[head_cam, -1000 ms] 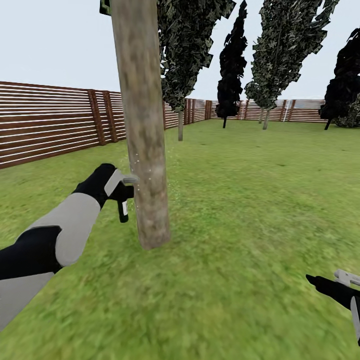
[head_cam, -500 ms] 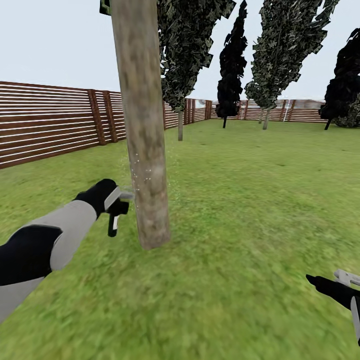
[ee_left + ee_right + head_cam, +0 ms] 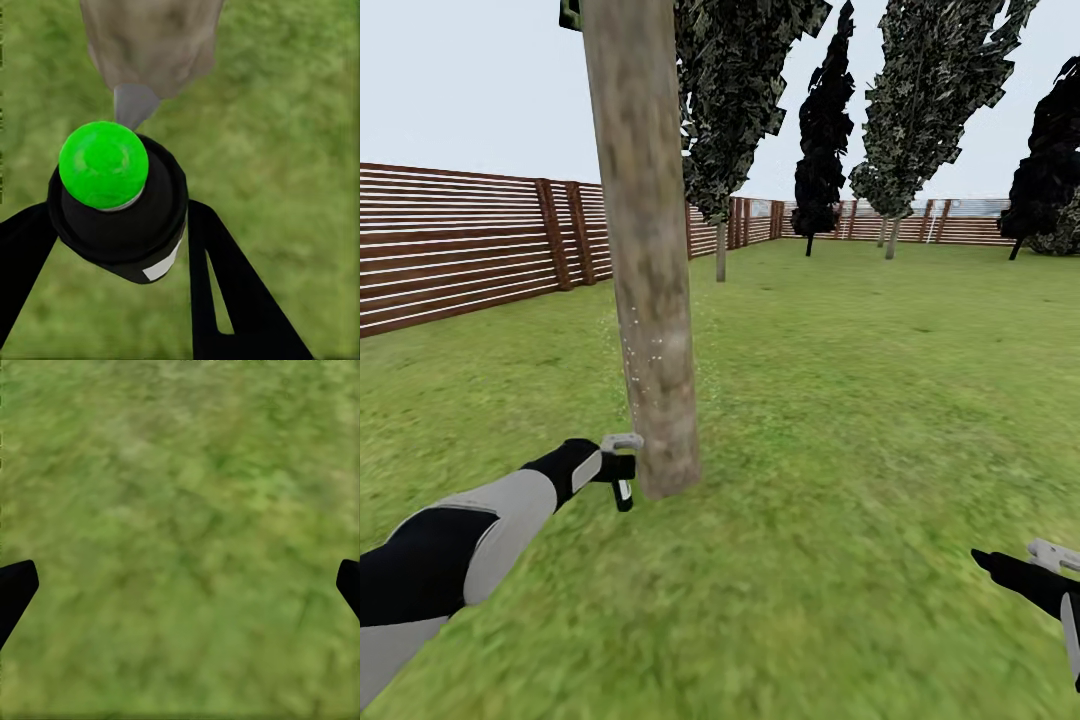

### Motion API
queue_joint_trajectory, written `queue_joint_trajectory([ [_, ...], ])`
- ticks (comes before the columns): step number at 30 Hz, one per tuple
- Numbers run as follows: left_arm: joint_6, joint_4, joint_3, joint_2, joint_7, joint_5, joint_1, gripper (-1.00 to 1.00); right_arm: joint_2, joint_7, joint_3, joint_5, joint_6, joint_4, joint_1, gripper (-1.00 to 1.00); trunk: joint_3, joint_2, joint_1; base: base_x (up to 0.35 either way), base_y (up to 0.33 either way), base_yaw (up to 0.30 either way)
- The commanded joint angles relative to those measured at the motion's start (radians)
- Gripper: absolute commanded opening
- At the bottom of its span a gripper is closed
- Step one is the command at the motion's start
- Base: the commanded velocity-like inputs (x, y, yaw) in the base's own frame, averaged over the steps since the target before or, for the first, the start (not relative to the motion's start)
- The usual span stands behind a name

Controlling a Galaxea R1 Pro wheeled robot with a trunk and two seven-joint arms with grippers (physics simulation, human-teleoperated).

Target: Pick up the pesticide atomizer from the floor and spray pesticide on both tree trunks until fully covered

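- My left end effector (image 3: 622,452) has dropped lower, to the tree trunk (image 3: 650,300) base.
- It grips the pesticide atomizer (image 3: 622,488) beside the bark; white pesticide (image 3: 632,345) specks above.
- Right end effector (image 3: 1050,553) spread wide over grass (image 3: 180,510).

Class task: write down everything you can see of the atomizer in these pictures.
The atomizer is a small black cylinder, glossy like plastic. In the left wrist view it has a bright green dome on top, a pale label patch on its side and a grey nozzle aimed at the trunk. The left hand grips it low beside the trunk's base, above the grass. White specks dot the bark higher up.
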Motion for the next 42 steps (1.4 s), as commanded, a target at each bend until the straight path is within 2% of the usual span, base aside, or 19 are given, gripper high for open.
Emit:
queue_joint_trajectory([
  [1,0.006,-0.002,-0.007,0.002,0.006,0.011,0.008,-1.00,0.000,0.010,-0.003,0.010,0.003,-0.001,-0.001,1.00,-0.001,0.000,0.000,0.000,0.000,0.055],
  [3,0.005,-0.002,-0.007,0.005,0.030,0.011,0.063,-1.00,0.000,0.010,-0.003,0.011,0.003,-0.002,-0.001,1.00,-0.001,0.000,0.000,0.044,-0.046,0.172],
  [6,0.003,-0.002,-0.007,0.005,0.042,0.011,0.091,-1.00,0.002,0.010,-0.003,0.011,0.003,-0.002,-0.001,1.00,-0.001,0.000,0.000,0.184,-0.203,0.180],
  [15,0.005,-0.003,-0.007,0.001,0.042,0.012,0.093,-1.00,0.006,0.010,-0.003,0.010,0.003,-0.002,-0.001,1.00,-0.001,0.000,0.000,0.046,-0.310,0.020],
  [42,0.005,-0.003,-0.007,0.000,0.043,0.015,0.093,-1.00,0.006,0.010,-0.003,0.011,0.005,-0.002,-0.001,1.00,-0.001,0.000,0.000,0.074,-0.266,0.210],
])
